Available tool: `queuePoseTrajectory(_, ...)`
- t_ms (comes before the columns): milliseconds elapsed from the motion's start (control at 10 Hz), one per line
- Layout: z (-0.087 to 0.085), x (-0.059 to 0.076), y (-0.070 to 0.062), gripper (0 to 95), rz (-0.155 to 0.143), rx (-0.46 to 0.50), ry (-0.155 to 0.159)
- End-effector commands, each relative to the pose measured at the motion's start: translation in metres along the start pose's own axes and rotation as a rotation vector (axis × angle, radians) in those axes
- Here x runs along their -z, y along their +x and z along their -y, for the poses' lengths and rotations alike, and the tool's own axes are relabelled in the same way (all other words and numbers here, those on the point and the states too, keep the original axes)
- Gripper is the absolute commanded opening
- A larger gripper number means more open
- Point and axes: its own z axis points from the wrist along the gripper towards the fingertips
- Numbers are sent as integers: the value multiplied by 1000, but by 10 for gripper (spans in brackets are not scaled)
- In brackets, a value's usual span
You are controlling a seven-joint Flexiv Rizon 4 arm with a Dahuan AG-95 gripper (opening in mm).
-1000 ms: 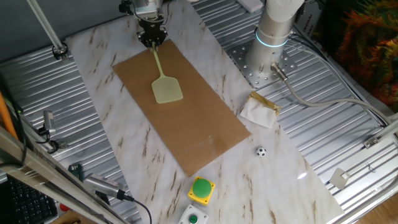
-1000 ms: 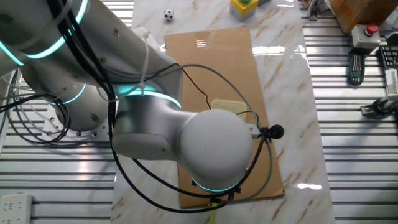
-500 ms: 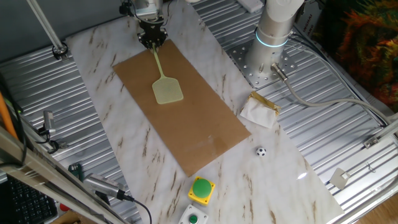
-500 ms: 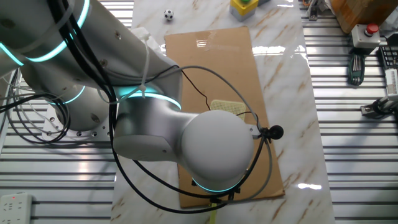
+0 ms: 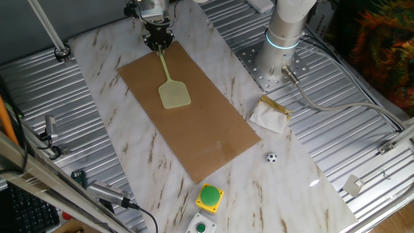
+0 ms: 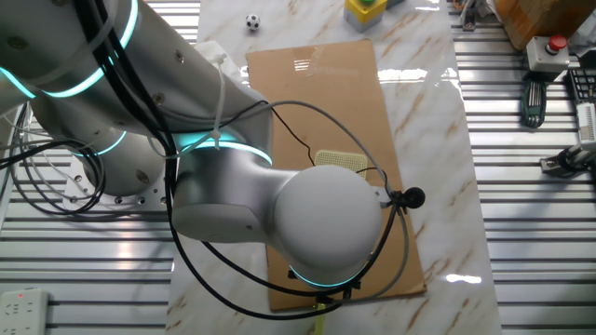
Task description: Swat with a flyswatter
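While the left margin of the one fixed view holds ribbed metal decking and some clamped hardware, the marble tabletop begins just right of it, and on that lies the brown sheet, running diagonally from the far left toward the near right. At the sheet's far end the gripper points down with its fingers drawn in narrow partway along the handle of the flyswatter; gripping back from the head probably gives a longer swing. From there the thin handle runs toward the camera, and the mesh head appears to lie flat on the sheet, or very close above it, in the sheet's far half. Whether it truly touches I cannot tell. The sheet likely serves as a pad for the blows. Nearer and rightward, most of the sheet is bare, so a lift and a downward stroke have room along its length. Past the sheet's right edge stand the arm's base, a crumpled white packet and a tiny ball, all apart from the head; a green button box sits just beyond the sheet's near corner. From the other fixed view, the arm's bulk hides the grip, leaving only part of the head and of the handle visible.
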Motion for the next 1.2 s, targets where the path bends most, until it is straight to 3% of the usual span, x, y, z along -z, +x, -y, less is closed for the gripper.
queuePoseTrajectory(100, 0, 0, 0, 0, 1, 0, -1)
queuePoseTrajectory(400, 0, 0, 0, 0, 4, 3, 4)
queuePoseTrajectory(600, 0, -1, 0, 380, 4, 4, 3)
queuePoseTrajectory(1200, 0, -1, 0, 380, 5, -1, 7)
